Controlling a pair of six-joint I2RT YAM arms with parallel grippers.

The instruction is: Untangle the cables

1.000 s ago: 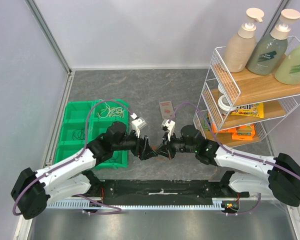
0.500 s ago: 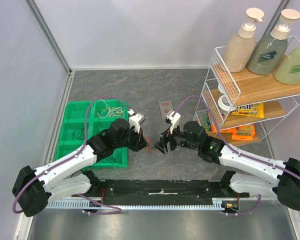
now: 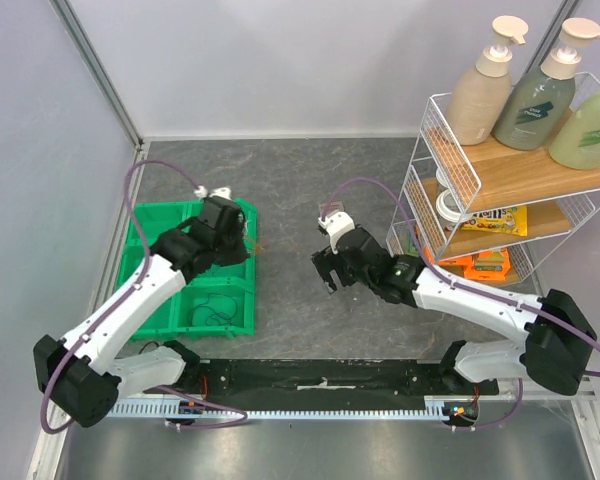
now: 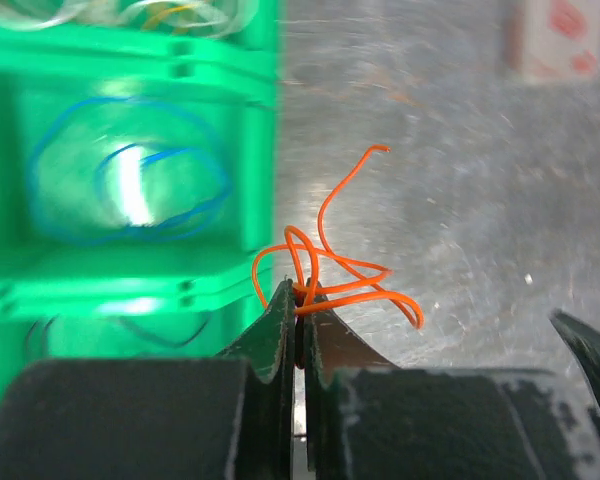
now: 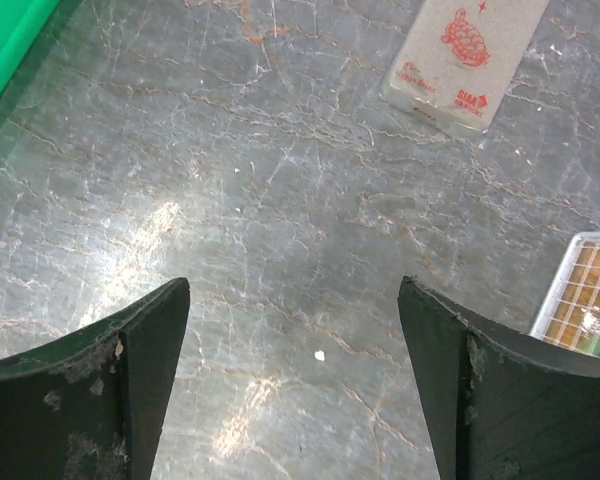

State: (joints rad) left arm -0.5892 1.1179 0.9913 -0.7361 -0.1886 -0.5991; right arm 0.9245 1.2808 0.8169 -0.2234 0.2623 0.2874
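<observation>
Left claw [image 4: 299,305] pinches an orange cable [image 4: 315,272] beside the green tray [image 4: 230,62]; right claw [image 5: 292,292] gapes wide over grey marbled tabletop [image 5: 280,190].

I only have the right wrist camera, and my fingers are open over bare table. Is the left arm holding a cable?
Observer: Yes. The left gripper is shut on a small tangled orange cable.
Operator: Where is that relative to the green tray?
Observer: Right beside the green tray, at its right wall. Most of the cable seems to hang over the table rather than over a compartment.
Operator: Is anything in the compartment next to it?
Observer: A blue cable lies coiled in it.
</observation>
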